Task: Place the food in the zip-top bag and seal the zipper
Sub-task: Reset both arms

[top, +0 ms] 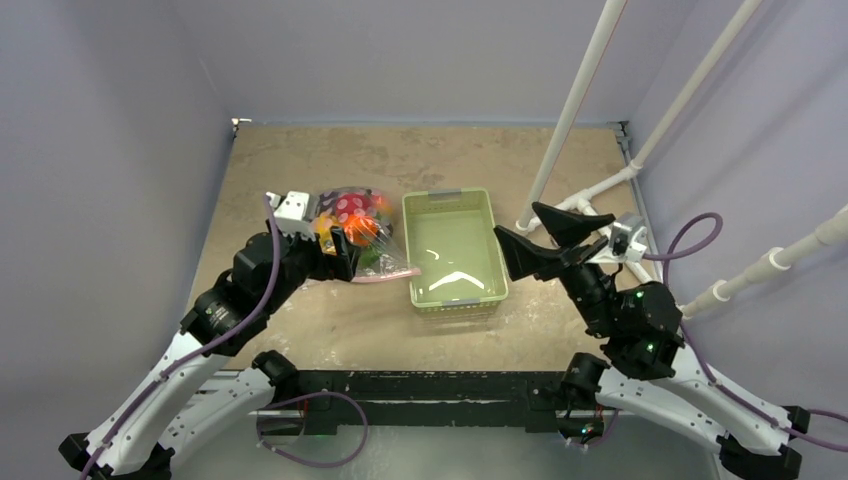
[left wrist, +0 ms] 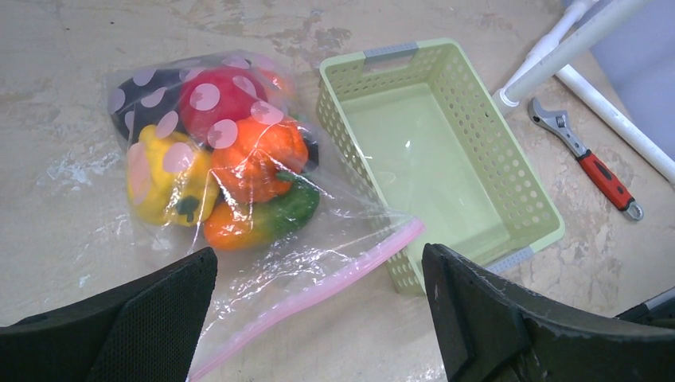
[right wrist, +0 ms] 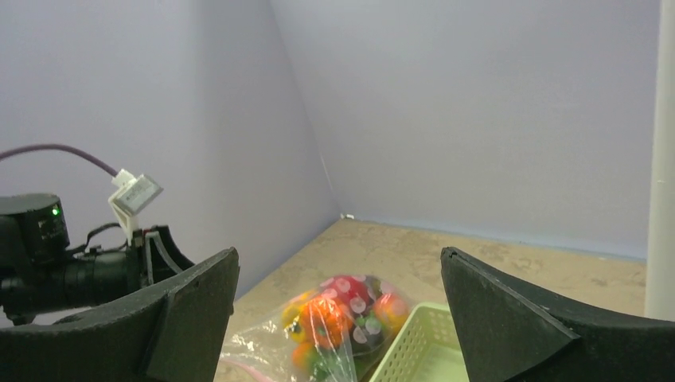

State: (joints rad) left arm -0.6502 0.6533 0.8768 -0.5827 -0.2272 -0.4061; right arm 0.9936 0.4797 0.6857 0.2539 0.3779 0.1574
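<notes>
The mottled tan worktop [top: 300,160] carries a pale green perforated plastic basket [left wrist: 509,159], ahead and to the right of the left pincer [left wrist: 318,259]. That pincer gapes wide and grips nothing. Just ahead of it lies the clear zip-top bag [left wrist: 334,231] with the glossy toy fruits and vegetables [left wrist: 255,155] inside. The pink zipper strip [left wrist: 318,293] runs below the gap between its fingers. The right pincer [right wrist: 338,255] hangs raised, splayed and empty, with the bag ahead and below it.
</notes>
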